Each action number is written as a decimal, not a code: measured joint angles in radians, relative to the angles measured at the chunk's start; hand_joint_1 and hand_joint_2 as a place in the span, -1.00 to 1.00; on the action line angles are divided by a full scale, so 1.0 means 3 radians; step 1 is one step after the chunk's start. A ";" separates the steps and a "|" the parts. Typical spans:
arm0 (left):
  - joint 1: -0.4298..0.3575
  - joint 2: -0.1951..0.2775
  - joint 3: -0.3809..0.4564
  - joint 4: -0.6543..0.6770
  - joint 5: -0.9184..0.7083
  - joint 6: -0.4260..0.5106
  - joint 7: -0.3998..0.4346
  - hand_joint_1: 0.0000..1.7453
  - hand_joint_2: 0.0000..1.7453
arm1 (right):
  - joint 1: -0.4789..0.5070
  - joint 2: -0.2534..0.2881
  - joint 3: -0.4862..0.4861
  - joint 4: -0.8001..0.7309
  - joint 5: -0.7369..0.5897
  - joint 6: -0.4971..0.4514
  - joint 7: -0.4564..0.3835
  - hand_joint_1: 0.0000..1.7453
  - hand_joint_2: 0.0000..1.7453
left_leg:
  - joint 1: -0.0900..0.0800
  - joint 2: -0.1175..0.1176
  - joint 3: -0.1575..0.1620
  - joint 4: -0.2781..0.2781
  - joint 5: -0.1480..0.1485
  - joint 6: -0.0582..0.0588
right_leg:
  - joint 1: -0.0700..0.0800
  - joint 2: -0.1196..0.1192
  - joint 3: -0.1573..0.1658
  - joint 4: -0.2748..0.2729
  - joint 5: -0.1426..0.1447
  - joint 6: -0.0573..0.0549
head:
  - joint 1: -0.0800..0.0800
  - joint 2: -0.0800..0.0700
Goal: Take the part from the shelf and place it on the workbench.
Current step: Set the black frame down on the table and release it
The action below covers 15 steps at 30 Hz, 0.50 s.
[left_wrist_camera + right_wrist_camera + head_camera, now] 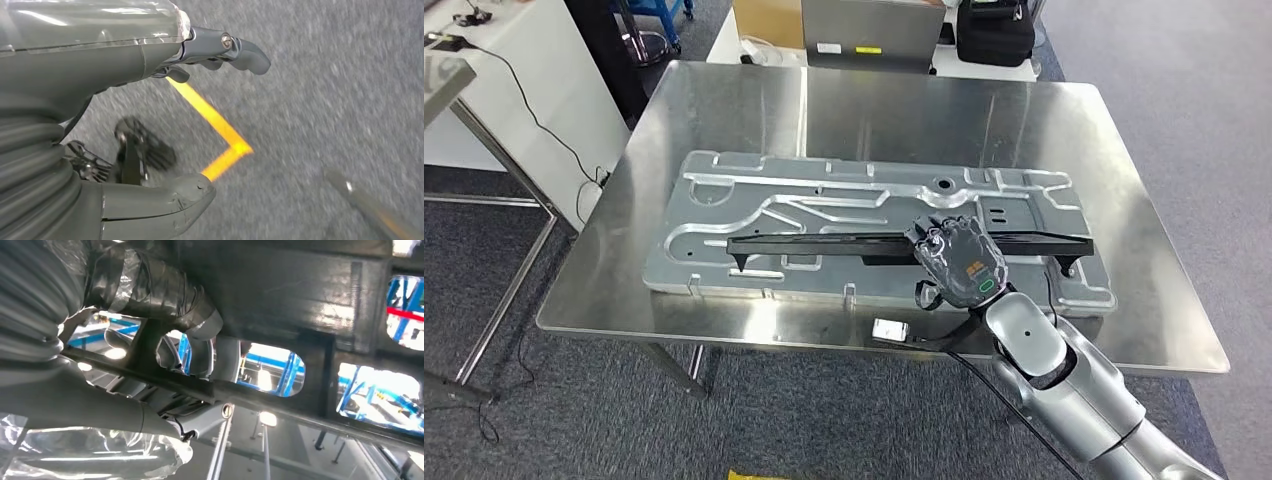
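Note:
A long black part [824,243] stretches across a large grey aluminium plate [724,190] that lies on the steel workbench [874,110]. My right hand [959,262] grips the part a little right of its middle, fingers wrapped over the bar. I cannot tell whether the part touches the plate or hangs just above it. In the right wrist view the hand [100,390] clasps the part's dark frame [280,295], which has cut-out windows. My left hand [100,65] hangs over grey carpet with thumb and fingers apart and nothing between them.
A small white camera [891,329] sits above the workbench's near edge, mounted on my right arm. A white table [524,90] with a trailing cable stands at the left. Boxes and a black bag [994,35] lie behind the bench. Yellow floor tape [220,130] runs under the left hand.

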 joint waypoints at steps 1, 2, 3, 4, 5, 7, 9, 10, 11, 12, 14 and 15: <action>-0.0005 -0.0001 0.0012 0.0013 0.0000 -0.0001 0.0000 -1.00 1.00 | -0.0004 -0.0012 0.0014 0.0016 0.0000 -0.0001 0.0000 1.00 1.00 | 0.0001 -0.0008 0.0077 -0.0023 -0.0044 0.0002 | -0.0001 -0.0002 -0.0141 0.0075 -0.0139 0.0010 | 0.0000 0.0000; -0.0007 -0.0001 0.0024 0.0026 0.0000 -0.0001 0.0001 -1.00 1.00 | -0.0004 -0.0022 0.0024 0.0030 0.0000 -0.0001 -0.0001 1.00 1.00 | 0.0002 -0.0015 0.0157 -0.0041 -0.0094 -0.0001 | -0.0002 -0.0004 -0.0247 0.0073 -0.0293 0.0018 | 0.0000 0.0000; -0.0009 -0.0002 0.0037 0.0038 0.0000 -0.0002 0.0001 -1.00 1.00 | -0.0005 -0.0032 0.0035 0.0043 0.0000 -0.0001 -0.0001 1.00 1.00 | 0.0002 -0.0023 0.0242 -0.0055 -0.0151 -0.0005 | -0.0002 -0.0006 -0.0325 0.0005 -0.0407 0.0021 | 0.0000 0.0000; -0.0010 -0.0003 0.0046 0.0047 0.0000 -0.0002 0.0001 -1.00 1.00 | -0.0006 -0.0040 0.0044 0.0055 0.0000 -0.0001 -0.0001 1.00 1.00 | 0.0002 -0.0030 0.0329 -0.0063 -0.0213 -0.0010 | 0.0000 -0.0008 -0.0373 -0.0125 -0.0417 0.0016 | 0.0000 0.0000; -0.0009 -0.0003 0.0053 0.0054 -0.0001 -0.0004 0.0001 -1.00 1.00 | -0.0005 -0.0049 0.0051 0.0065 0.0001 0.0000 -0.0001 1.00 1.00 | 0.0002 -0.0033 0.0408 -0.0069 -0.0280 -0.0016 | 0.0003 -0.0012 -0.0399 -0.0305 -0.0276 0.0002 | 0.0000 0.0000; -0.0018 -0.0007 0.0082 0.0079 -0.0033 -0.0028 -0.0009 -1.00 1.00 | -0.0011 -0.0073 0.0076 0.0090 0.0022 0.0018 0.0007 1.00 1.00 | -0.0007 -0.0042 0.0544 -0.0069 -0.0415 -0.0034 | 0.0025 -0.0021 -0.0422 -0.0668 0.0344 -0.0047 | 0.0000 0.0000; -0.0049 -0.0009 0.0142 0.0103 -0.0119 -0.0085 -0.0036 -1.00 1.00 | -0.0052 -0.0110 0.0119 0.0107 0.0067 0.0049 0.0024 1.00 1.00 | -0.0014 -0.0045 0.0638 -0.0090 -0.0500 -0.0071 | 0.0049 -0.0018 -0.0411 -0.0805 0.0709 -0.0100 | -0.0001 0.0000; -0.0075 -0.0007 0.0182 0.0110 -0.0170 -0.0118 -0.0054 -1.00 1.00 | -0.0095 -0.0132 0.0144 0.0111 0.0091 0.0063 0.0032 1.00 1.00 | -0.0016 -0.0044 0.0643 -0.0067 -0.0484 -0.0095 | 0.0053 -0.0008 -0.0383 -0.0797 0.0676 -0.0126 | 0.0000 0.0000; -0.0108 -0.0003 0.0225 0.0118 -0.0220 -0.0146 -0.0072 -1.00 1.00 | -0.0142 -0.0152 0.0169 0.0114 0.0110 0.0070 0.0040 1.00 1.00 | -0.0013 -0.0036 0.0607 0.0038 -0.0425 -0.0113 | 0.0049 0.0000 -0.0345 -0.0810 0.0641 -0.0154 | 0.0000 0.0000; -0.0144 0.0002 0.0274 0.0135 -0.0269 -0.0167 -0.0091 -1.00 1.00 | -0.0197 -0.0173 0.0198 0.0120 0.0125 0.0078 0.0044 1.00 1.00 | -0.0013 -0.0027 0.0508 0.0236 -0.0326 -0.0129 | 0.0042 0.0004 -0.0295 -0.0832 0.0603 -0.0182 | -0.0001 0.0000; -0.0207 0.0009 0.0375 0.0183 -0.0345 -0.0184 -0.0118 -1.00 1.00 | -0.0287 -0.0214 0.0268 0.0143 0.0148 0.0088 0.0046 1.00 1.00 | -0.0006 -0.0009 0.0178 0.0726 -0.0225 -0.0153 | 0.0032 0.0008 -0.0167 -0.0880 0.0523 -0.0221 | -0.0001 0.0000; -0.0223 0.0010 0.0420 0.0211 -0.0372 -0.0187 -0.0129 -1.00 1.00 | -0.0312 -0.0235 0.0309 0.0158 0.0156 0.0090 0.0045 1.00 1.00 | -0.0005 -0.0001 0.0008 0.0909 -0.0296 -0.0164 | 0.0030 0.0009 -0.0092 -0.0900 0.0471 -0.0230 | -0.0001 0.0000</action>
